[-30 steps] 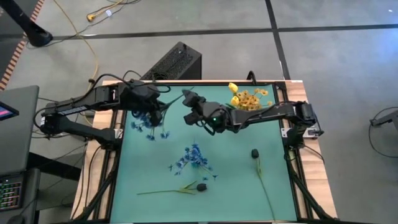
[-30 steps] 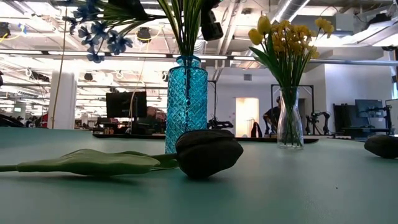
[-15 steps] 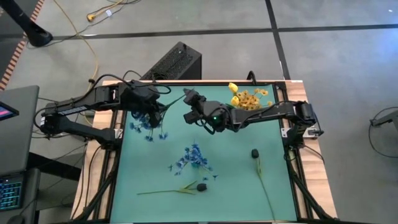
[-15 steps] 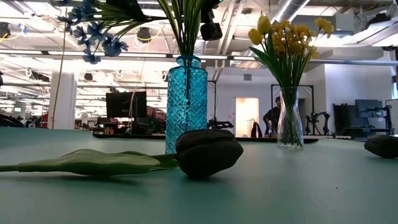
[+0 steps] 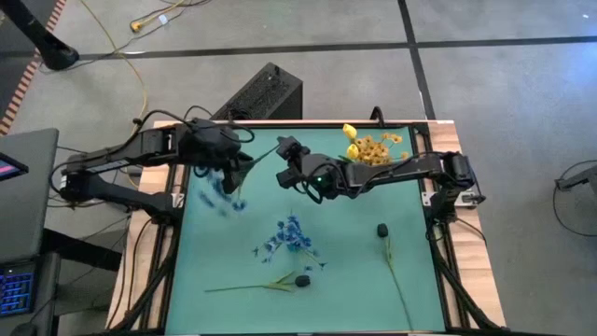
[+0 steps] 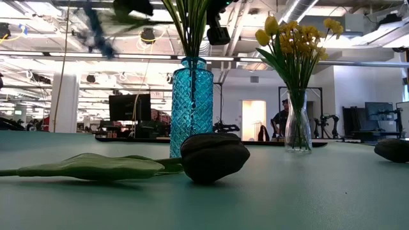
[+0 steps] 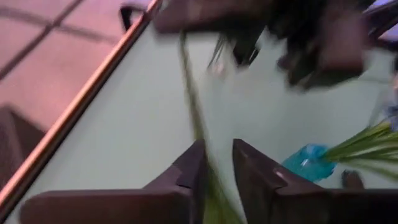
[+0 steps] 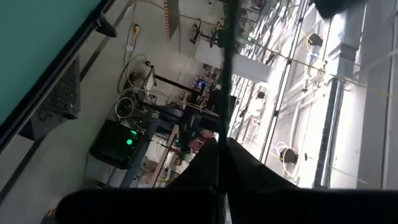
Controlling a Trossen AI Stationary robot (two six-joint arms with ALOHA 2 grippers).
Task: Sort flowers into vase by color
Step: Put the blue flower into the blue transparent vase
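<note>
A blue spray [image 5: 219, 191] hangs blurred over the table's left side, its thin green stalk [image 5: 264, 149] running across to my right gripper [image 5: 283, 149], which is shut on it. My left gripper [image 7: 217, 168] stands slightly open over the far left part of the table. That stalk [image 7: 193, 106] passes between its fingers, and I cannot tell whether they touch it. Green stalks stand in the blue vase. The clear vase [image 6: 298, 124] at the far right holds the yellow flowers [image 5: 368, 147]. My right gripper pinches the thin stalk [image 8: 227, 74] between its two shut fingers, coming level from the table's right side. The stalk runs on out past the fingertips. The stem is lifted clear of the table.
A blue spray stands in the blue vase in the middle. Loose flowers lie on the green mat: a dark bud with stalk and leaf [image 5: 300, 279] near the front, another dark bud [image 5: 382, 230] with its long stalk at the right. A black box [image 5: 266, 93] sits beyond the far edge.
The blue spray's blooms have swung down toward the near edge and show blurred now, while the stalk end at my right gripper has stayed in place. Both arms have kept their places.
</note>
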